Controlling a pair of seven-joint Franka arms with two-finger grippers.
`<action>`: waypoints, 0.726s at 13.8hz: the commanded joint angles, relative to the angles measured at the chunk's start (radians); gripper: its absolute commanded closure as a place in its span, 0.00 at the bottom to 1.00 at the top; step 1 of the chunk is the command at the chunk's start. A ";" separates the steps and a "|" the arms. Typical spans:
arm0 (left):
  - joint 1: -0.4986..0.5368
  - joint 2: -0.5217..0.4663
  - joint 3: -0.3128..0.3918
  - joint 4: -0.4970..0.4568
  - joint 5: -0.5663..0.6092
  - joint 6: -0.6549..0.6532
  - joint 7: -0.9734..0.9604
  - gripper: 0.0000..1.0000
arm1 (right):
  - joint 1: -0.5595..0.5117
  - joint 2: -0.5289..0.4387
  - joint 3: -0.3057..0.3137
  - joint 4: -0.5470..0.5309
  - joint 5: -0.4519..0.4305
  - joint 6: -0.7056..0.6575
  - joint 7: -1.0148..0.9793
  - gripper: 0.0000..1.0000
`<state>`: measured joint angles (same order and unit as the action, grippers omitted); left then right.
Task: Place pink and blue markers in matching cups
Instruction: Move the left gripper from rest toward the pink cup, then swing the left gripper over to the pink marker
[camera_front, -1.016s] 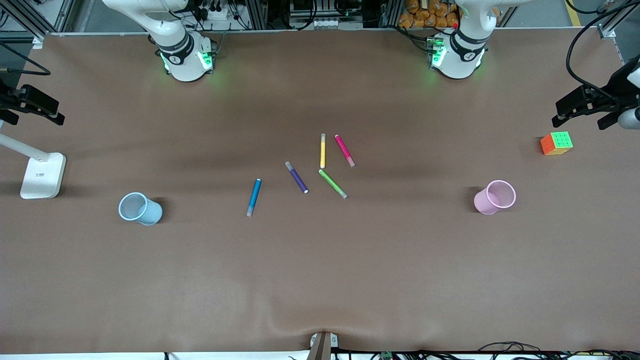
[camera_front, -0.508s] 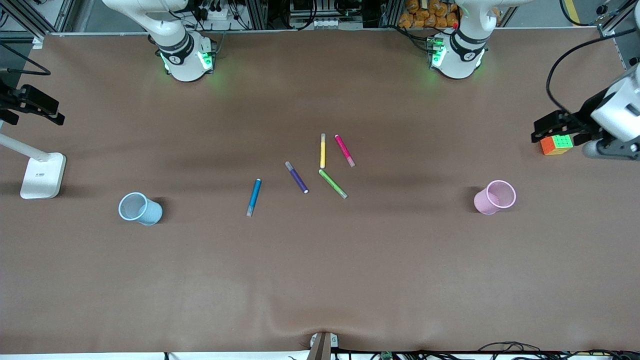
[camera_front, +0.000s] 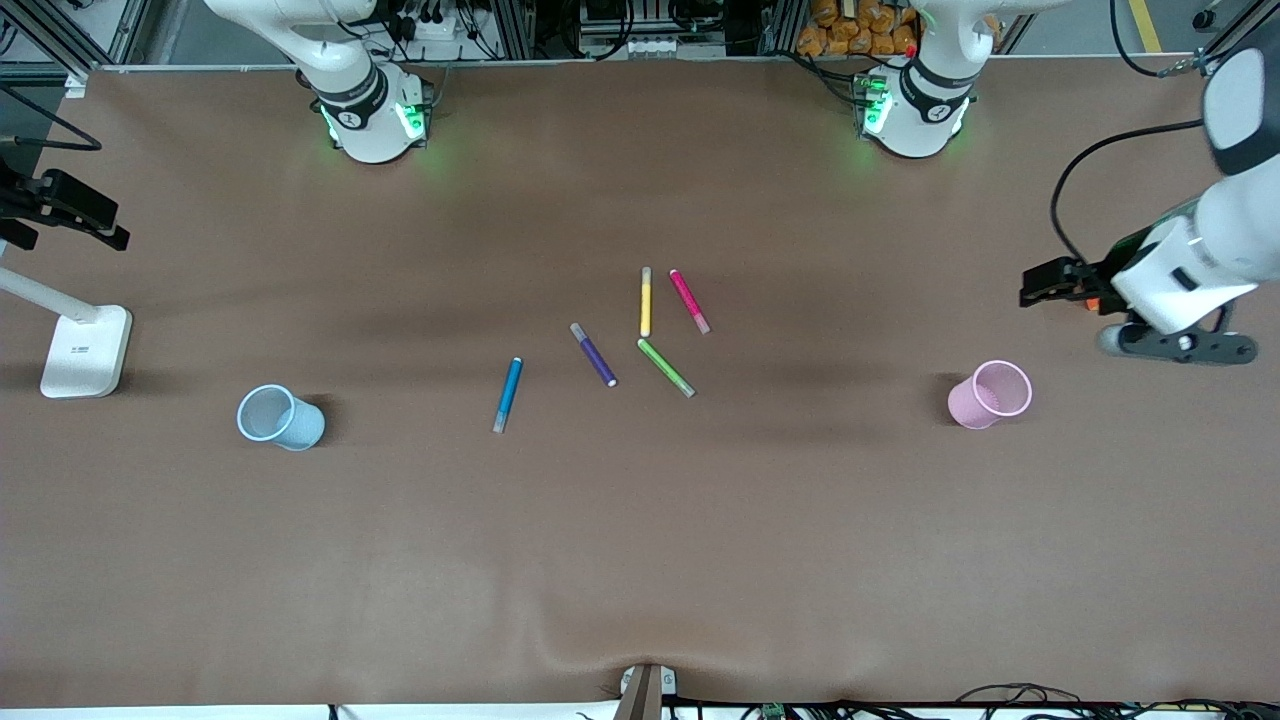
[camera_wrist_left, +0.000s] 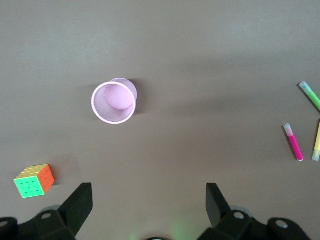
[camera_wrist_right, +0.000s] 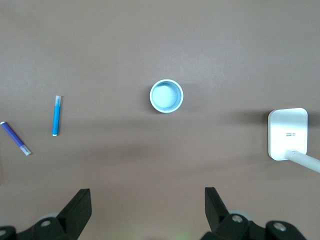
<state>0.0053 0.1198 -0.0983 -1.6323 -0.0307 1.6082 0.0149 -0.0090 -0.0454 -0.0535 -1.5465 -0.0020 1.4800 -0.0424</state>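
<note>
Cube (camera_wrist_left: 34, 181) plain only from the left wrist, beside pink cup (camera_wrist_left: 114, 102); both hands (camera_wrist_left: 149, 200) (camera_wrist_right: 148, 200) spread wide, empty.

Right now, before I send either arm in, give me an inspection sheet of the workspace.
Surface: brown paper-covered table, a ripple at the edge nearest the front camera.
Job's things: magenta-pink marker and bright blue marker lie flat; pale pink mesh cup and pale blue mesh cup stand upright, empty.
Clutter: dark purple marker, yellow marker, lime-green marker, multicoloured puzzle cube, white lamp base.
Grippers: left gripper open, over the cube; right gripper open, at the right arm's table end.
Cables: black cable on the left arm.
Surroundings: equipment racks along the bases.
</note>
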 joint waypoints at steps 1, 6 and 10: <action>-0.025 0.018 -0.001 0.012 -0.015 0.006 -0.062 0.00 | 0.004 0.002 0.000 0.012 -0.001 -0.003 0.009 0.00; -0.120 0.090 -0.001 0.012 -0.012 0.065 -0.231 0.00 | 0.004 0.002 0.000 0.012 -0.001 -0.003 0.009 0.00; -0.169 0.145 -0.001 0.012 -0.015 0.117 -0.315 0.00 | 0.014 0.004 0.000 0.011 -0.001 0.003 0.009 0.00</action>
<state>-0.1455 0.2428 -0.1030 -1.6322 -0.0353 1.7075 -0.2495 -0.0084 -0.0454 -0.0531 -1.5465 -0.0020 1.4823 -0.0424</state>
